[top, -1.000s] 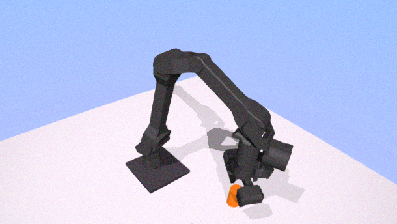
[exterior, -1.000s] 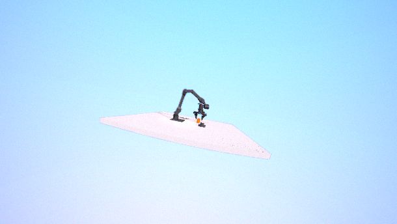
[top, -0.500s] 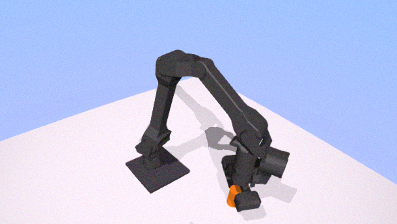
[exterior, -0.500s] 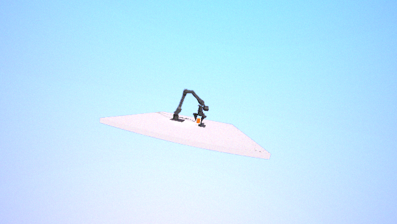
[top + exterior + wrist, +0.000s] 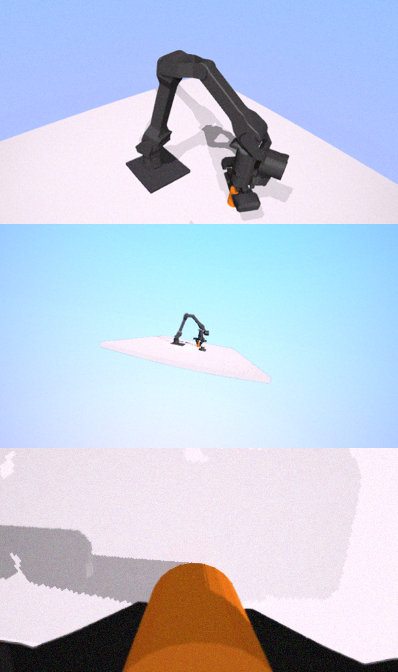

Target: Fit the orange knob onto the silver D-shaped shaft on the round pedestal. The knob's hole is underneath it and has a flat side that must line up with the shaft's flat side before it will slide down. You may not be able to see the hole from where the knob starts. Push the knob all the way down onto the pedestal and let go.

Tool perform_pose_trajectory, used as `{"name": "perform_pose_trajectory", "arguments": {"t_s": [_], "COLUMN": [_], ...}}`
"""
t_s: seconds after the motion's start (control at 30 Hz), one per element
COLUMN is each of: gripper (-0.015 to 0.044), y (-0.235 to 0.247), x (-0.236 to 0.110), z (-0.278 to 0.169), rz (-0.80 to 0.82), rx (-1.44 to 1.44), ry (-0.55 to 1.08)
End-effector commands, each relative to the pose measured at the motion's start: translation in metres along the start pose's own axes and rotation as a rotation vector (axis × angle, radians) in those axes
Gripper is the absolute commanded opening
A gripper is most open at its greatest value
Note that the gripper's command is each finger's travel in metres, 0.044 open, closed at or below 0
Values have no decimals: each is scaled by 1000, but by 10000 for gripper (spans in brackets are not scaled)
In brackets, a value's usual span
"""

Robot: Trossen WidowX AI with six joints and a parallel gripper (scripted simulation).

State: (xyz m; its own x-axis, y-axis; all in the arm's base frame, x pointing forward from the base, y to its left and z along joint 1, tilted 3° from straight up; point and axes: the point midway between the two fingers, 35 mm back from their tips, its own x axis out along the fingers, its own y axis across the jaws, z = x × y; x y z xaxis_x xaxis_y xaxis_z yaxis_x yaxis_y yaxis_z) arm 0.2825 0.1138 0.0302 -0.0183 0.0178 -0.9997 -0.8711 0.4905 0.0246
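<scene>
The orange knob (image 5: pixel 230 198) stands low on the white table at the front, mostly hidden behind my dark fingers. In the wrist view the knob (image 5: pixel 197 623) fills the lower middle, with a dark finger pressed against each side. My gripper (image 5: pixel 241 198) points down and is shut on the knob; in the wrist view the gripper (image 5: pixel 197 648) grips it near the bottom edge. In the exterior view the knob (image 5: pixel 198 344) is a tiny orange spot under the arm. I cannot make out the round pedestal or the silver shaft in any view.
The arm's square black base (image 5: pixel 158 169) sits to the left of the gripper. The arm's shadow (image 5: pixel 75 565) lies across the white table. The table's edges are far from the gripper.
</scene>
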Motion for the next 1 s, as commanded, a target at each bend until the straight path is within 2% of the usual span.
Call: {"name": "perform_pose_trajectory", "arguments": {"t_s": [0.0,0.1,0.27,0.3,0.97], "gripper": [157,138,6,0,0], "y": [0,0,-1,-1,-7], "x": [0,0,-7,-10,-72], "z": [1,1,2,3,9], "rz": [2,2,2,2,1], "rx": [3,3,3,3,3], "ry": [-4,-4,-4,-4,-5]}}
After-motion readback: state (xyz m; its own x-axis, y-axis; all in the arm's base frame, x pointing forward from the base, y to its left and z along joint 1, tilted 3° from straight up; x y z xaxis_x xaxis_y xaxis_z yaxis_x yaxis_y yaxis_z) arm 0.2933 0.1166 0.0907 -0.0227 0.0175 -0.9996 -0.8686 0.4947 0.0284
